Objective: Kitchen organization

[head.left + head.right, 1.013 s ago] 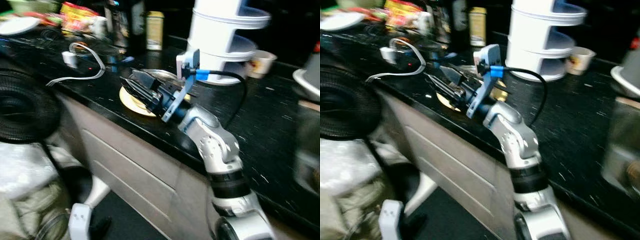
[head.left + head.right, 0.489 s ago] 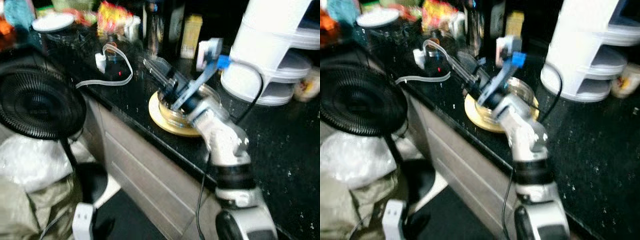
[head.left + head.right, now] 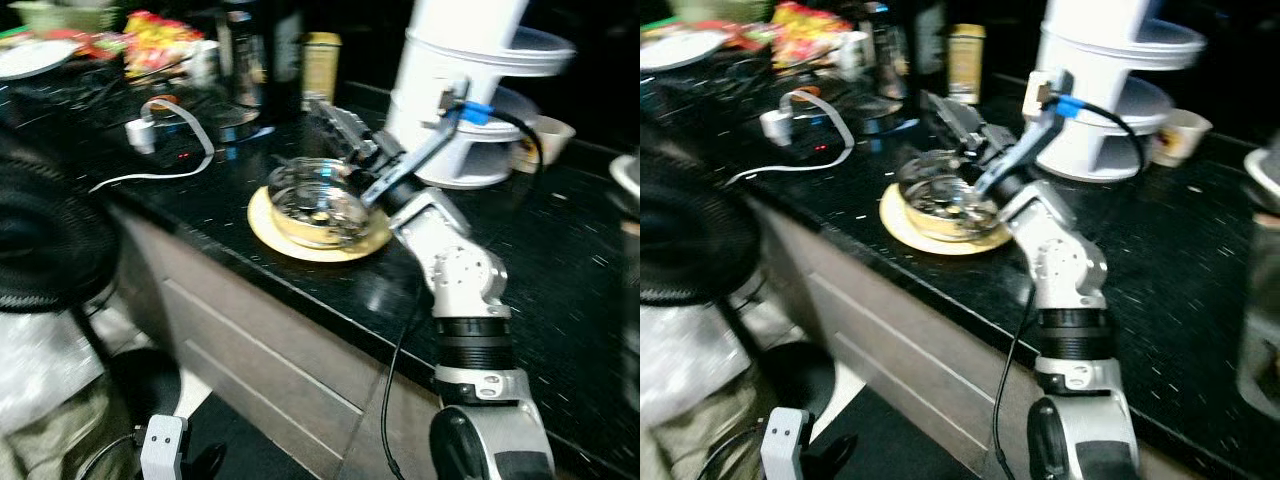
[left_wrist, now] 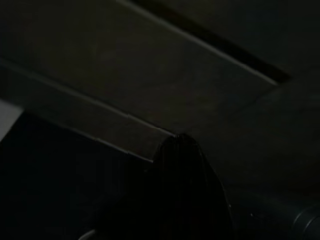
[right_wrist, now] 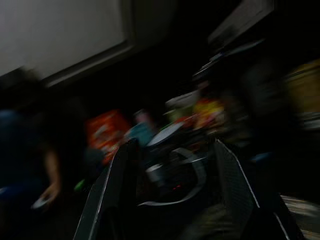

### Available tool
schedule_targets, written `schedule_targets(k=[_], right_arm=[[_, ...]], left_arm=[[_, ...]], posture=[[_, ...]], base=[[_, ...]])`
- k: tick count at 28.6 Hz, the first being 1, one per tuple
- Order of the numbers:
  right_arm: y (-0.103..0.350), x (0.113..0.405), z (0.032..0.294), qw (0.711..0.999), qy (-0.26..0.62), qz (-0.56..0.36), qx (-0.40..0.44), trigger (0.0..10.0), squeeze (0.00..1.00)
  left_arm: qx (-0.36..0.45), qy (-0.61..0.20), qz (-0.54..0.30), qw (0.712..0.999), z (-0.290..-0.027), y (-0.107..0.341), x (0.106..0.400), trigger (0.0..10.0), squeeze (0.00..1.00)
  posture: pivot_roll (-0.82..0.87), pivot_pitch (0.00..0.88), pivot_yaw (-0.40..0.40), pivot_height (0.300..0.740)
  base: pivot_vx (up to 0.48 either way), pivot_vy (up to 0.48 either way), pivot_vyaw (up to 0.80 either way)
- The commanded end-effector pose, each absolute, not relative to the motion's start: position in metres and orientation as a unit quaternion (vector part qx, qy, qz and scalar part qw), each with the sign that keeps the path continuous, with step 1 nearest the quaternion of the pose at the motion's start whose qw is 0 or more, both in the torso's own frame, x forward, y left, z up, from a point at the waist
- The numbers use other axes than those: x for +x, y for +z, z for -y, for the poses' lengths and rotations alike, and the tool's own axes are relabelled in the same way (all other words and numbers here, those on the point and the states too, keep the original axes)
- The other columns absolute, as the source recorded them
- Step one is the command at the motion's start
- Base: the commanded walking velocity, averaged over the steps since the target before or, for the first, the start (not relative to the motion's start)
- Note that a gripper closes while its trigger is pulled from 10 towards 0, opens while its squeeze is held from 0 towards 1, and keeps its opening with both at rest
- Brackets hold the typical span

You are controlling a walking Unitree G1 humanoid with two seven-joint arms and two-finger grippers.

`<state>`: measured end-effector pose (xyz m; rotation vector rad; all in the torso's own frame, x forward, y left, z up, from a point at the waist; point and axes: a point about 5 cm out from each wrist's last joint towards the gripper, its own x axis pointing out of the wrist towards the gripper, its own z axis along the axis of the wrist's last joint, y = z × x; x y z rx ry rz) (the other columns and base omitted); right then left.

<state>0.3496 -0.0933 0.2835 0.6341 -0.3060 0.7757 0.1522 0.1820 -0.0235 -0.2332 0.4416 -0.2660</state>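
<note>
Right gripper (image 3: 335, 120) fingers spread, hovering past the far rim of the glass bowl (image 3: 312, 205) on the yellow plate (image 3: 300, 243) near the counter (image 3: 560, 260) edge; I'd drop straight, straddle the rim, then pinch.

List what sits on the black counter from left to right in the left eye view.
White plate → white charger with cable → glass bowl on a yellow plate → white tiered stand → paper cup.

Bowl (image 3: 318, 203) on plate (image 3: 300, 240) at counter (image 3: 560, 280) edge — tiered rack (image 3: 470, 90) behind, cable (image 3: 170, 150) left
</note>
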Motion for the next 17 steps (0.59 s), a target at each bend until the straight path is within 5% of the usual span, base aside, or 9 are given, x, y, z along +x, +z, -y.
schedule_targets(k=[1, 5, 17], right_arm=[[0.282, 0.354, 0.095, 0.877, 0.355, 0.140, 0.292, 10.0, 0.00], [0.265, 0.366, 0.098, 0.929, 0.297, 0.088, 0.203, 10.0, 0.00], [0.245, 0.375, 0.100, 0.947, 0.271, 0.023, 0.171, 10.0, 0.00]], left_arm=[[-0.114, -0.133, -0.223, 0.959, -0.182, -0.025, 0.150, 10.0, 0.00], [-0.114, -0.133, -0.221, 0.959, -0.182, -0.025, 0.150, 10.0, 0.00], [-0.114, -0.134, -0.221, 0.959, -0.182, -0.027, 0.148, 10.0, 0.00]], posture=[[0.11, 0.000, -0.064, 0.740], [0.11, 0.000, -0.065, 0.740], [0.11, 0.000, -0.068, 0.740]], base=[[0.000, 0.000, 0.00], [0.000, 0.000, 0.00], [0.000, 0.000, 0.00]])
